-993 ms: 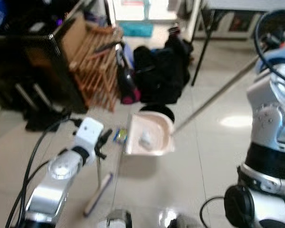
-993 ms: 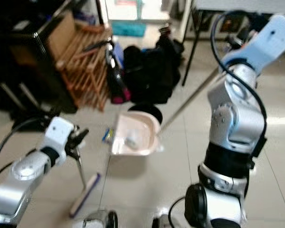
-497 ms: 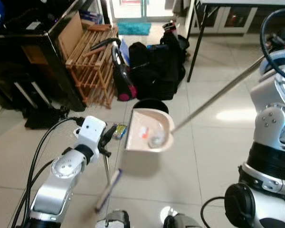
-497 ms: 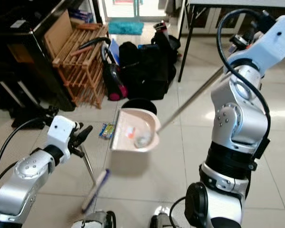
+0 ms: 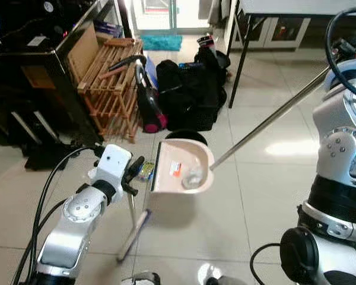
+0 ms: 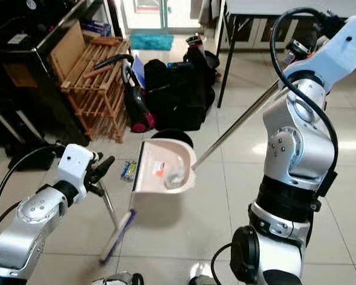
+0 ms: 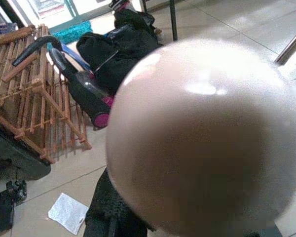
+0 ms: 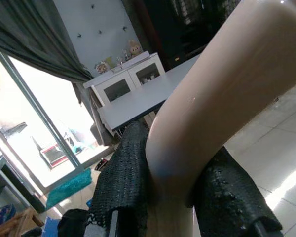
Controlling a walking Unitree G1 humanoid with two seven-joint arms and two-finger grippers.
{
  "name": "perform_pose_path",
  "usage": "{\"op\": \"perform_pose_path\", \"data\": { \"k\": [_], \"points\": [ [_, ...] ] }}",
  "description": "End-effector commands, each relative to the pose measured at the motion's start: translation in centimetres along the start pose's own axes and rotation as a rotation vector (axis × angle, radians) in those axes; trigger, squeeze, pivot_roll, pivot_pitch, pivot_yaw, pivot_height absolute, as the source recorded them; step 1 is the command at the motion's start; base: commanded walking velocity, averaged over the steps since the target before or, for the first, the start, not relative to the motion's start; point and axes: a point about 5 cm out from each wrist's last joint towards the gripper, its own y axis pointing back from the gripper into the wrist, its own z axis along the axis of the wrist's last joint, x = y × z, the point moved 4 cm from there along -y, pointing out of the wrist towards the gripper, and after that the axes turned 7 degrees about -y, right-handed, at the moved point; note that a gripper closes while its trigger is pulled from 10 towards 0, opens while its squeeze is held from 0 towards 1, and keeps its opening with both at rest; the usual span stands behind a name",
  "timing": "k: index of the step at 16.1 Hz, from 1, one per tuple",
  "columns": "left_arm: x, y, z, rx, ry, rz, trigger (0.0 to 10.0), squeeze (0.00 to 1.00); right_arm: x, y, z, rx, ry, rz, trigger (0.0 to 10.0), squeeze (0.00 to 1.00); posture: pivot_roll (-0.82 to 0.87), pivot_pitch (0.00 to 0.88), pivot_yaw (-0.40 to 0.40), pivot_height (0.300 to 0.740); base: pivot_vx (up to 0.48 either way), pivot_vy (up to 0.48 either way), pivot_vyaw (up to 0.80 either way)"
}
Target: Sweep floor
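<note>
My left gripper is shut on the thin metal handle of a small broom, whose brush head slants down to the tiled floor. Its rounded beige handle end looms close in the left wrist view. A beige dustpan hangs tilted just right of the broom, with a crumpled clear scrap and a small red-and-white wrapper inside. Its long metal pole runs up to the right. My right gripper is shut on the pole's beige grip. A colourful wrapper lies on the floor between gripper and pan.
A dark round object sits on the floor behind the pan. Beyond it are black bags, a vacuum cleaner, a wooden rack and a black cabinet. A table leg stands at the back. White paper lies on the tiles.
The camera has shifted and sharpened. The broom head has swung right, toward the dustpan. The clear scrap has slid deeper into the pan.
</note>
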Motion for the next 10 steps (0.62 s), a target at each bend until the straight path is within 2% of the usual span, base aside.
{"op": "perform_pose_path", "data": {
  "k": [1,10],
  "points": [
    [0.63,0.25,0.45,-0.021,-0.01,0.018,10.0,0.0,0.96,-0.05,1.34,-0.047,-0.031,0.035,10.0,0.0,-0.01,0.101,0.031,0.74,0.337,0.0,0.0],
    [0.46,0.31,0.43,-0.018,-0.005,0.011,10.0,0.0,1.06,-0.17,1.47,-0.052,-0.025,0.039,10.0,0.0,-0.01,0.105,0.03,0.74,0.338,0.0,0.0]
  ]
}}
